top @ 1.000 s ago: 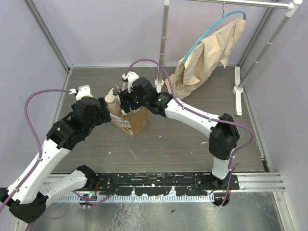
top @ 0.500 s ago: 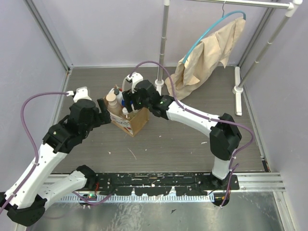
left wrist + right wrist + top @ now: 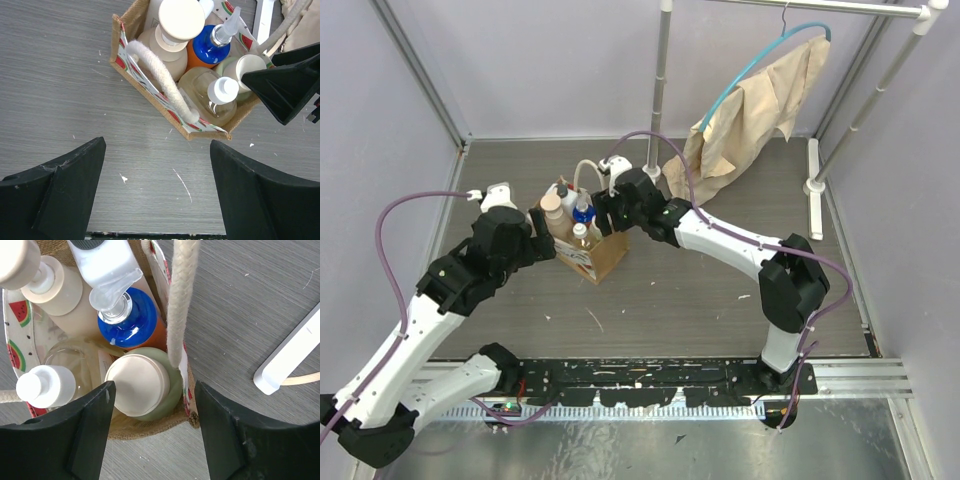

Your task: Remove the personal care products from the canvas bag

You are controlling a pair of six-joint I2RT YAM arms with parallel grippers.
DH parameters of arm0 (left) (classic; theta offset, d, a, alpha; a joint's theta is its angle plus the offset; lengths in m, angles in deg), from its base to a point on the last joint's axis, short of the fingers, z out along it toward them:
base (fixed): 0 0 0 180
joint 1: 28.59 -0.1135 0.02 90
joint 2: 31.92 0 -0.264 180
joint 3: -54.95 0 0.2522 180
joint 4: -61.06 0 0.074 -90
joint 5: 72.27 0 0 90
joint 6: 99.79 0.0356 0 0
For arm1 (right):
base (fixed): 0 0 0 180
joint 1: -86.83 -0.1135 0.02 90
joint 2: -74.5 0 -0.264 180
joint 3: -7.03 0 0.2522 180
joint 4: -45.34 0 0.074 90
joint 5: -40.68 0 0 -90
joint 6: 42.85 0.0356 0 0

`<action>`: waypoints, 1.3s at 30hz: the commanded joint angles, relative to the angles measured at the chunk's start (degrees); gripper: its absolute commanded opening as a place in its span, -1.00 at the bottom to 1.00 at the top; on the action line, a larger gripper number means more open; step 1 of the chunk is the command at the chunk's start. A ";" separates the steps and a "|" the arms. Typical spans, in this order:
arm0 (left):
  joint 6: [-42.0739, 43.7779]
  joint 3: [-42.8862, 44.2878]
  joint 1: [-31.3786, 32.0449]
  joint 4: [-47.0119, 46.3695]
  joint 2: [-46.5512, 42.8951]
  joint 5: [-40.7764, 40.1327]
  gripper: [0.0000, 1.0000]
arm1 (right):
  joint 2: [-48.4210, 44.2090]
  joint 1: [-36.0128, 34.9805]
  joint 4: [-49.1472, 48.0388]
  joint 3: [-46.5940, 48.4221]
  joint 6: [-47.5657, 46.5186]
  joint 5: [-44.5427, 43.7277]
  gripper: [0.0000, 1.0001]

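canvas bag: is standing upright on the desk, left of centre in the top view, between the two hands; its mouth is gaping open and a watermelon-print lining is showing along the rim.
rope handles: two cream loops; one is arching over the rim nearest the left wrist camera, the other is rising along the opposite rim.
olive-green bottle: is sitting in the bag's corner nearest the right hand, its pale round lid facing up.
blue-collared spray bottle: is standing just beside the olive-green bottle, its orange body showing below the collar and its clear trigger head on top.
clear bottle: is sitting against the rim with its small white cap up, touching the olive-green bottle.
tan bottle: is standing at the far end of the bag and rising above the rim, a wide peach cap on top.
white bottle: is standing behind the spray bottle; only part of it and its dark cap are showing.
right hand: is hanging released over the bag's mouth, its fingers spread to either side of the olive-green bottle; whether they are touching it cannot be told.
left hand: is hovering released over bare desk just beside the bag, its fingers wide apart and gripping nothing.
beige cloth: is hanging from a teal hanger on a rack at the far right, well apart from the bag.
white rack foot: is lying on the desk beside the bag.
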 commanded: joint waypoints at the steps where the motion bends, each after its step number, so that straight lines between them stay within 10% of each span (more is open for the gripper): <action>1: -0.53 -0.71 -0.03 -1.65 0.10 0.87 0.85 | -0.07 -0.17 1.06 2.04 -0.35 2.80 0.37; 13: -0.52 -1.71 -0.07 -3.16 1.49 1.63 0.87 | -3.04 -6.28 3.28 4.70 -7.43 -13.28 0.35; 39: 0.36 -1.60 -0.04 -2.58 2.28 1.71 0.94 | 9.66 -5.53 16.22 19.59 -4.92 -3.67 0.19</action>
